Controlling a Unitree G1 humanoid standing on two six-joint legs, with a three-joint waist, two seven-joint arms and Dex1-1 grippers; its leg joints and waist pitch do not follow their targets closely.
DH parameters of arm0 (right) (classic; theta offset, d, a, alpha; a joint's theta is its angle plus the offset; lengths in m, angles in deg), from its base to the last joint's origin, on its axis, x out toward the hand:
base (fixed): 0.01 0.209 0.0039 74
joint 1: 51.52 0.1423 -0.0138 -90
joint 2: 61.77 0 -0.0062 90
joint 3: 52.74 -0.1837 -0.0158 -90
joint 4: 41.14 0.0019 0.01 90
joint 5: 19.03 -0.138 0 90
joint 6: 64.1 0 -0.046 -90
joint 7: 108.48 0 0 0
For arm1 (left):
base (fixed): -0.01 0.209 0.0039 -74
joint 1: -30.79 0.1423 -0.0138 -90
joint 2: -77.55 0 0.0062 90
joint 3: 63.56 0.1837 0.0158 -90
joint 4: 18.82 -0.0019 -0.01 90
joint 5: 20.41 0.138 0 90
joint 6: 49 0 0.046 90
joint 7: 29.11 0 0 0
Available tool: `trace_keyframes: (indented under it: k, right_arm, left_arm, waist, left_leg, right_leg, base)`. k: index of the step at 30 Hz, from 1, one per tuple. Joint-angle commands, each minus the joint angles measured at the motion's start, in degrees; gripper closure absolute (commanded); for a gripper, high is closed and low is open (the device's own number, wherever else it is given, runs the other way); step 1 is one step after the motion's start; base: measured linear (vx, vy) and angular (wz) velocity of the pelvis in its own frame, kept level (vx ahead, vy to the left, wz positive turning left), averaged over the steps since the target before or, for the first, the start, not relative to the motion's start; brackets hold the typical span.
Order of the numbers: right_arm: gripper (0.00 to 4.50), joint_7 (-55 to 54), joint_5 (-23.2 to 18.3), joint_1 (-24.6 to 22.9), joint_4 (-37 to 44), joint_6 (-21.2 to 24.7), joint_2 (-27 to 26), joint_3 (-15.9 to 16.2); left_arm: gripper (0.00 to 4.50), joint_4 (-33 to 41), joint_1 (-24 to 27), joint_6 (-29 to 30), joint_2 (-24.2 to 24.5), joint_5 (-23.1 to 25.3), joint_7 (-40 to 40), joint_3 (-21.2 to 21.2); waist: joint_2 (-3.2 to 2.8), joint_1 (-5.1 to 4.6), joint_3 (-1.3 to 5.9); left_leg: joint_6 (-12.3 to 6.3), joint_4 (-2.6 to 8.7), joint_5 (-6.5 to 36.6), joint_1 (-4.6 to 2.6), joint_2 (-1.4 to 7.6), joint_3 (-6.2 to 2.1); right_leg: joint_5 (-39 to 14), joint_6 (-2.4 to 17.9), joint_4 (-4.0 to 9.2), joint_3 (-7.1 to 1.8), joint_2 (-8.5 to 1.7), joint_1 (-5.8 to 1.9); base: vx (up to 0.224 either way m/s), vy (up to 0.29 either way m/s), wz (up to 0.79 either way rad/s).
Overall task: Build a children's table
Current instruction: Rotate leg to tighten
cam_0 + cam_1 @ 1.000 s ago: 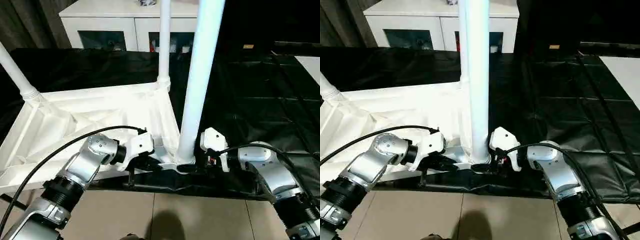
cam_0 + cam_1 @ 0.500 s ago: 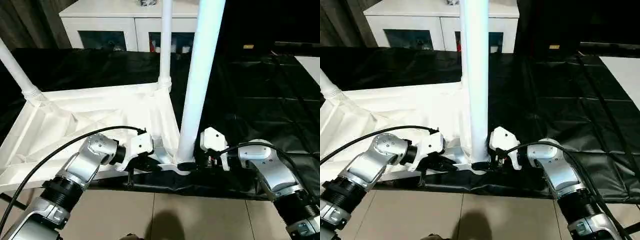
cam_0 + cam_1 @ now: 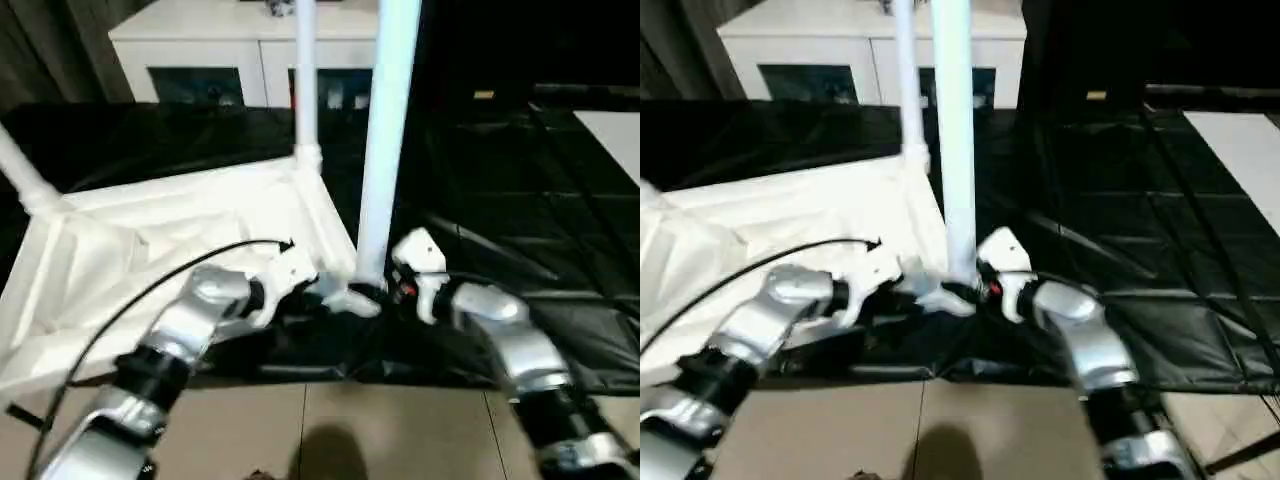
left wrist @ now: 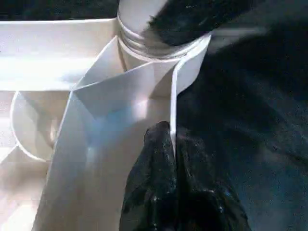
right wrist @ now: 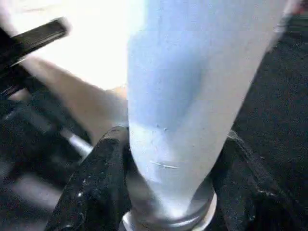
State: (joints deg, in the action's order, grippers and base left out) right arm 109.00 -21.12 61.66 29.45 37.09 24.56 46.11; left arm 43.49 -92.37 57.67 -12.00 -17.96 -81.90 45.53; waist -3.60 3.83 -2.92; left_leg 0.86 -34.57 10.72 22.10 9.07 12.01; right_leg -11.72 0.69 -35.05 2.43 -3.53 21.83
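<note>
The white table top lies ribbed side up on the black cover. One leg stands in its far corner socket and another rises at the far left. A third leg stands in the near right corner socket. My right gripper is shut on that leg's base; in the right wrist view its black fingers clasp the leg on both sides. My left gripper is shut on the top's thin rim just beside that socket.
A white cabinet with glass doors stands behind. The large black-covered table stretches to the right, with a white slab at its far right edge. Tan floor tiles lie below the table's near edge. A black cable loops over my left forearm.
The whole picture has shifted, so the camera moved. Both arms now reach farther forward and the near leg stands more upright. Both grips are unchanged.
</note>
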Motion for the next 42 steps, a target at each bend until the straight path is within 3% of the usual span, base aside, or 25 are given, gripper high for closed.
trace_keyframes:
  k: [1,10,16,17,18,22,25,29,30,31,32,34,35,36,39,40,42]
  right_arm:
    - [2.40,-4.7,2.1,-0.1,-1.6,1.9,-3.3,2.1]
    - [2.47,-27.7,5.4,4.7,-9.4,5.4,-13.3,-2.6]
    - [2.47,-28.1,4.0,6.2,-12.2,3.3,-15.4,-3.5]
    - [2.13,-27.8,3.7,6.1,-11.9,3.0,-15.4,-3.6]
    - [1.80,-26.6,2.7,5.8,-10.7,2.4,-15.0,-4.1]
    - [1.71,-24.8,3.0,6.0,-9.8,1.2,-13.2,-4.3]
    - [1.34,-21.6,1.8,6.0,-9.3,1.1,-11.7,-4.4]
    - [1.34,-6.1,0.8,3.7,-4.9,-1.6,-3.6,0.2]
    - [1.34,-6.1,0.8,3.7,-4.9,-1.6,-3.6,0.2]
    - [1.34,5.4,0.2,1.1,-0.8,-4.3,2.8,3.5]
    - [1.34,5.4,0.2,1.1,-0.8,-4.3,2.8,3.5]
    - [1.34,9.2,-0.2,0.1,0.6,-4.9,5.0,4.4]
    - [1.34,12.6,-0.7,-0.8,1.8,-5.4,6.8,4.8]
    - [1.34,15.8,-2.0,-1.4,3.2,-5.2,8.6,4.8]
    - [1.34,17.9,-2.9,-1.7,4.2,-5.0,9.7,4.8]
    - [1.34,19.3,-3.5,-1.8,4.8,-4.8,10.4,4.8]
    - [1.34,19.3,-3.5,-1.8,4.8,-4.8,10.4,4.8]
  left_arm:
    - [4.50,-2.1,-1.8,1.5,-2.7,0.8,7.1,-1.3]
    - [4.50,-12.8,-8.6,3.3,-11.0,2.0,24.0,-5.9]
    - [4.50,-15.6,-10.4,1.9,-12.7,2.5,25.2,-5.9]
    - [4.50,-15.6,-10.3,1.8,-12.7,2.5,25.0,-5.8]
    - [4.50,-14.7,-9.8,1.3,-12.3,2.6,23.5,-5.2]
    - [4.50,-13.8,-8.9,0.7,-11.4,2.5,20.1,-4.1]
    - [4.50,-12.4,-7.9,-0.4,-10.4,2.3,16.9,-3.0]
    - [4.50,-6.8,-4.2,-3.0,-6.6,0.7,6.3,-0.4]
    - [4.50,-6.8,-4.2,-3.0,-6.6,0.7,6.3,-0.4]
    - [4.50,-2.3,-1.5,-4.4,-3.0,-0.8,-1.5,1.4]
    - [4.50,-2.3,-1.5,-4.4,-3.0,-0.8,-1.5,1.4]
    - [4.50,-0.1,-0.4,-5.2,-1.2,-1.9,-5.4,2.2]
    - [4.50,2.2,0.8,-5.1,0.6,-2.9,-8.9,2.9]
    - [4.50,4.7,1.8,-5.0,3.1,-3.5,-12.5,3.7]
    - [4.50,6.3,2.5,-4.7,4.7,-3.8,-14.8,4.2]
    - [4.50,7.4,2.9,-4.4,6.0,-3.9,-16.5,4.6]
    - [4.50,7.4,2.9,-4.4,6.0,-3.9,-16.5,4.6]
  waist:
    - [0.45,-0.14,3.53]
    - [0.11,-0.69,3.70]
    - [0.23,-0.52,3.76]
    - [0.20,-0.42,3.78]
    - [0.28,-0.37,3.77]
    - [0.40,-0.57,3.76]
    - [0.41,-0.77,3.80]
    - [0.35,-0.66,4.08]
    - [0.42,-0.56,4.07]
    - [0.38,-0.56,4.04]
    - [0.53,-0.14,4.08]
    - [0.28,-0.02,3.95]
    - [0.07,0.07,3.91]
    - [0.22,0.20,3.71]
    - [-0.07,0.54,3.55]
    - [0.21,0.54,3.47]
    - [0.13,0.62,3.50]
  left_leg:
    - [-0.42,4.60,12.9,-1.52,4.46,-2.88]
    - [-0.61,4.51,11.9,-1.56,4.12,-2.83]
    - [-1.44,4.55,11.3,-1.35,4.25,-2.88]
    - [-1.73,4.52,11.4,-1.39,4.29,-2.87]
    - [-1.97,4.51,11.3,-1.37,4.30,-2.86]
    - [-2.46,4.65,11.1,-1.11,4.39,-2.99]
    - [-3.05,4.48,10.5,-0.99,4.37,-2.99]
    - [-5.33,3.96,7.3,-0.80,4.48,-2.89]
    - [-5.93,3.81,7.1,-0.91,4.57,-2.74]
    - [-6.22,3.75,7.2,-0.80,4.44,-2.70]
    - [-6.69,3.64,7.1,-0.69,4.68,-2.77]
    - [-7.07,3.66,7.6,-0.77,4.80,-2.58]
    - [-6.69,3.78,8.4,-0.96,4.84,-2.65]
    - [-6.16,3.99,9.7,-0.93,4.98,-2.71]
    - [-4.60,4.30,11.5,-1.49,5.24,-2.62]
    - [-4.29,4.37,11.7,-1.47,5.17,-2.54]
    - [-3.65,4.49,12.1,-1.44,5.16,-2.64]
  right_leg:
    - [-12.0,12.4,4.57,-2.86,-5.53,-1.35]
    - [-10.8,12.2,4.76,-2.82,-5.41,-1.32]
    - [-8.7,11.8,4.68,-2.78,-5.65,-1.64]
    - [-8.9,11.8,4.73,-2.81,-5.74,-1.64]
    - [-9.0,11.7,4.74,-2.83,-5.78,-1.68]
    - [-8.9,11.5,4.60,-2.71,-5.75,-1.80]
    - [-8.1,12.1,4.54,-2.73,-5.89,-1.99]
    - [-1.5,13.6,3.76,-2.55,-5.70,-2.14]
    - [-0.5,14.1,3.69,-2.63,-5.71,-2.07]
    - [-0.3,14.4,3.68,-2.63,-5.73,-2.12]
    - [0.5,14.1,3.47,-2.59,-5.77,-2.40]
    - [0.1,14.7,3.49,-2.63,-5.71,-2.11]
    - [-1.6,14.8,3.64,-2.51,-5.59,-1.88]
    - [-3.9,14.6,3.74,-2.46,-5.58,-2.02]
    - [-7.6,14.3,4.08,-2.60,-5.43,-1.52]
    - [-8.1,14.3,4.14,-2.61,-5.30,-1.41]
    - [-8.8,14.1,4.09,-2.64,-5.45,-1.56]
  base:
    - [0.000,0.000,0.00]
    - [0.000,0.000,0.00]
    - [0.000,0.000,0.00]
    - [0.000,0.000,0.00]
    - [0.000,0.000,0.00]
    - [0.000,0.000,0.00]
    - [0.000,0.000,0.00]
    - [0.000,0.000,0.00]
    - [0.000,0.000,0.00]
    - [0.000,0.000,0.00]
    - [0.000,0.000,0.00]
    - [0.000,0.000,0.00]
    - [0.000,0.000,0.00]
    - [0.000,0.000,0.00]
    - [0.000,0.000,0.00]
    - [0.000,0.000,0.00]
    - [0.000,0.000,0.00]
